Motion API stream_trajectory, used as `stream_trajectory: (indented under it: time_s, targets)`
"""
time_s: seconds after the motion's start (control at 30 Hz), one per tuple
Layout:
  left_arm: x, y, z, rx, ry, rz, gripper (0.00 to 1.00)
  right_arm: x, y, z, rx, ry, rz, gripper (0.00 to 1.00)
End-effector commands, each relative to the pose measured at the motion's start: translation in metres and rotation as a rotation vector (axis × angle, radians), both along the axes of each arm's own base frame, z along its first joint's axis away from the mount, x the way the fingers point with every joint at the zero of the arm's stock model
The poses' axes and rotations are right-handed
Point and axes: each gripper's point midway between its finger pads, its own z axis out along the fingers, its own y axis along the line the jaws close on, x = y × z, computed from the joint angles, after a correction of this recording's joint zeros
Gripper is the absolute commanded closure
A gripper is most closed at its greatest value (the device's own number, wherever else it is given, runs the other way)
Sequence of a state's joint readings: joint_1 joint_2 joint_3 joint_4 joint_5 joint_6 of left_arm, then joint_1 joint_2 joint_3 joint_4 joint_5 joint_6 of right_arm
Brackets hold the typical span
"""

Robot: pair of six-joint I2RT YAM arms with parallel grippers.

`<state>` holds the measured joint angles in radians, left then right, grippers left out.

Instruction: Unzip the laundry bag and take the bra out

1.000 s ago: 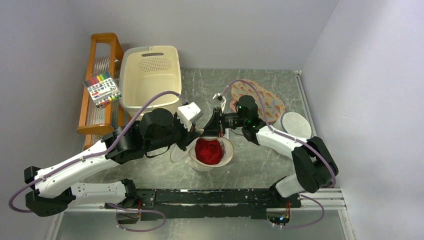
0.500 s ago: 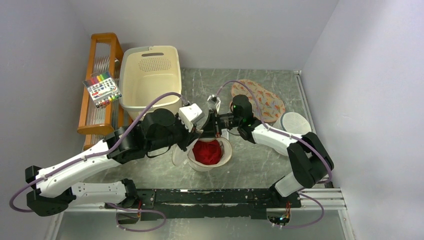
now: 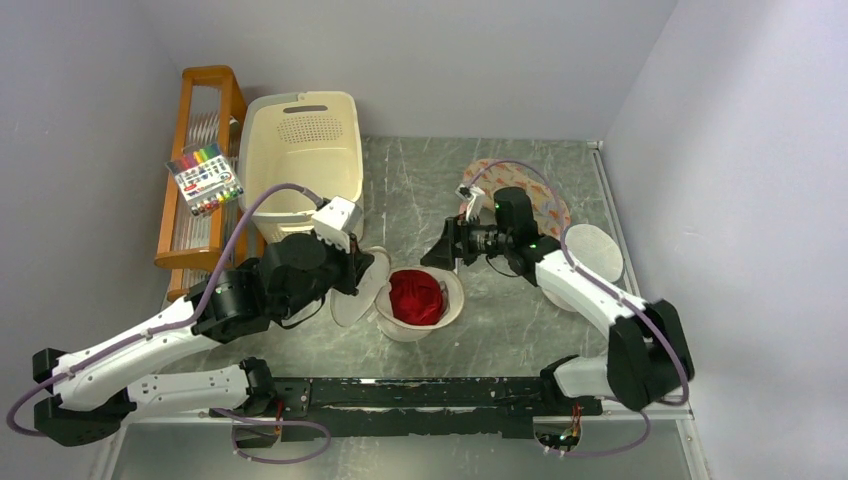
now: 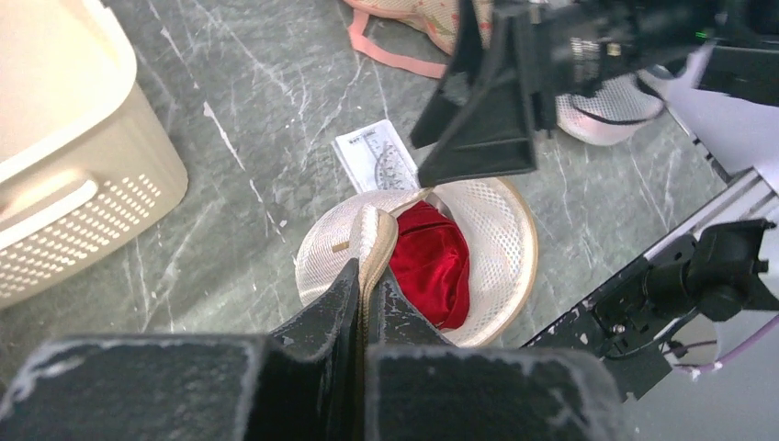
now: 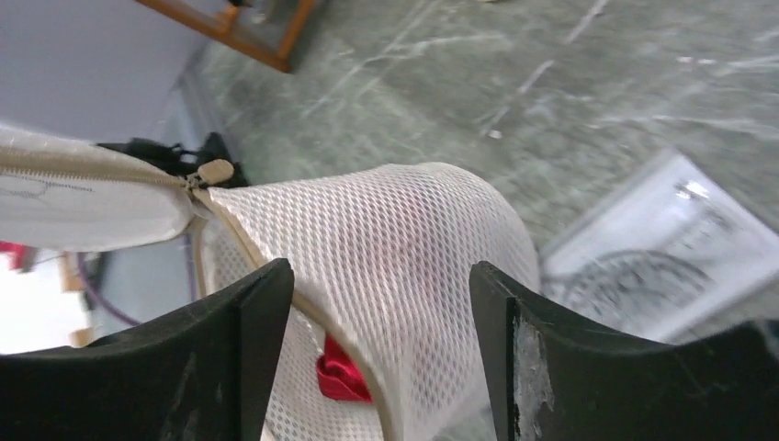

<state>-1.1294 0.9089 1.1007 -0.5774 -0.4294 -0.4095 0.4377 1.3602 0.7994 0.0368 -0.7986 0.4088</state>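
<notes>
Top external view: one laundry bag [image 3: 452, 302] lies unzipped on the table [image 3: 520, 330] between the two arms, with one red bra [image 3: 417, 297] bunched inside it. The left gripper [image 4: 366, 276] is pinched tight on the bag's zipped rim, lifting the flap. The right gripper [image 5: 377, 276] hangs just beyond the bag's far edge, jaws well apart, gripping nothing. One cream basket [image 3: 305, 150] stands at the back left. One whiter mesh bag [image 3: 592, 250] lies to the right.
</notes>
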Motion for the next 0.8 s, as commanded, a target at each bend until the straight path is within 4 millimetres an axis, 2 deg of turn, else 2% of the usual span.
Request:
stream_trajectory:
  time_s: [0.0, 0.17, 0.27, 0.4, 0.47, 0.57, 0.63, 0.7, 0.77]
  targets:
    - [0.01, 0.011, 0.002, -0.098, 0.038, 0.155, 0.93, 0.01, -0.042, -0.004, -0.246, -0.096, -0.171, 0.27]
    - [0.015, 0.024, -0.005, -0.076, 0.078, 0.258, 0.93, -0.007, -0.048, -0.011, -0.268, -0.086, -0.18, 0.2]
    - [0.017, 0.027, -0.008, -0.059, 0.092, 0.292, 0.93, -0.016, -0.043, -0.011, -0.242, -0.1, -0.163, 0.19]
    - [0.019, 0.035, -0.021, -0.024, 0.124, 0.354, 0.93, -0.015, -0.048, -0.024, -0.287, -0.083, -0.183, 0.22]
    - [0.019, 0.04, -0.028, 0.001, 0.136, 0.387, 0.93, -0.016, -0.049, -0.03, -0.295, -0.071, -0.183, 0.29]
    - [0.021, 0.051, -0.042, 0.069, 0.147, 0.436, 0.85, -0.018, -0.046, -0.032, -0.277, -0.06, -0.173, 0.5]
    - [0.02, 0.064, -0.058, 0.147, 0.166, 0.499, 0.79, -0.019, -0.042, -0.03, -0.256, -0.052, -0.164, 0.64]
    - [0.018, 0.076, -0.076, 0.237, 0.18, 0.55, 0.77, -0.02, -0.039, -0.027, -0.231, -0.053, -0.154, 0.77]
    - [0.017, 0.085, -0.094, 0.334, 0.191, 0.583, 0.75, -0.021, -0.036, -0.027, -0.212, -0.058, -0.144, 0.85]
